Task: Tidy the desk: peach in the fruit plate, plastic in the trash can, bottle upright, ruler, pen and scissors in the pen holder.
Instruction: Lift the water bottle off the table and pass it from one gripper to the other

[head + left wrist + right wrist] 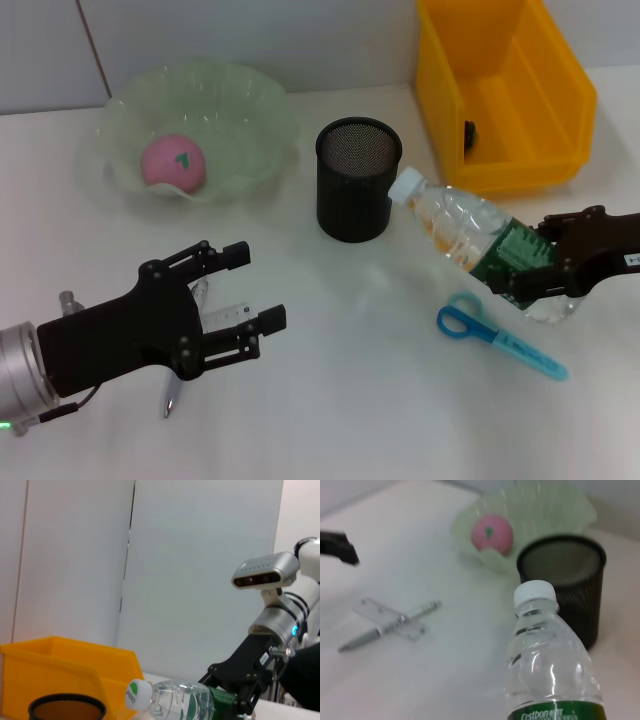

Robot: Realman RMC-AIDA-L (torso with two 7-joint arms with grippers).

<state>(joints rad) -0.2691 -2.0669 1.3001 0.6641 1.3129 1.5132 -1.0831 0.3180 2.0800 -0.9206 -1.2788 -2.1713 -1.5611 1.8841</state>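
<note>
My right gripper (527, 262) is shut on the green-labelled clear bottle (470, 232). It holds the bottle tilted, with the white cap beside the black mesh pen holder (357, 180). The bottle also shows in the right wrist view (547, 670) and the left wrist view (180, 700). My left gripper (258, 288) is open and empty, hovering over the clear ruler (228, 314) and the silver pen (168, 402), which lie crossed (385, 617). Blue scissors (500, 340) lie on the table in front of the bottle. The pink peach (173, 162) sits in the green fruit plate (250, 110).
The yellow trash bin (540, 90) stands at the back right with a small dark thing (469, 133) inside. The white table runs on between the pen holder and my left gripper.
</note>
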